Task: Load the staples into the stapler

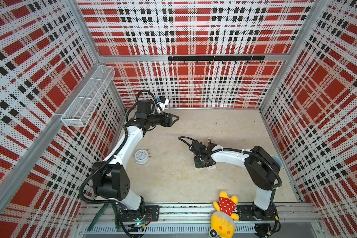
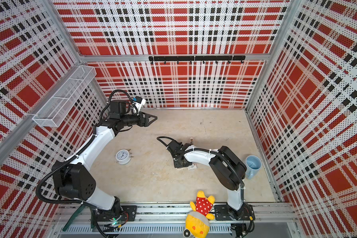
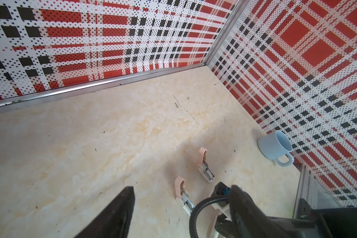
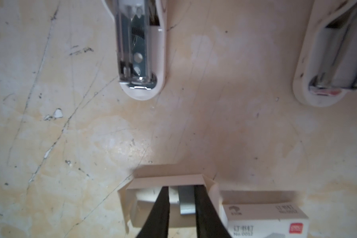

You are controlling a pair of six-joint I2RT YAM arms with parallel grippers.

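In the right wrist view, a short silvery-grey strip of staples (image 4: 187, 203) lies in the opened tray (image 4: 167, 180) of a small white card box (image 4: 264, 218). My right gripper (image 4: 181, 197) reaches into the tray. Its black fingers stand narrowly apart around the strip, with a gap showing on one side. Beyond it lie two pink staplers: one (image 4: 140, 51) is opened with its metal channel bare, the other (image 4: 336, 61) is off to the side. In both top views the right gripper (image 1: 204, 164) (image 2: 182, 163) is low over the box (image 1: 211, 168). The left gripper (image 1: 173, 119) (image 3: 182, 187) hovers open and empty near the back wall.
A white alarm clock (image 1: 141, 156) sits on the table beside the left arm. A light-blue mug (image 2: 252, 165) stands by the right wall. A yellow plush toy (image 1: 225, 212) lies on the front rail. A wire basket (image 1: 87, 99) and a hook rail (image 1: 214, 58) hang on the walls.
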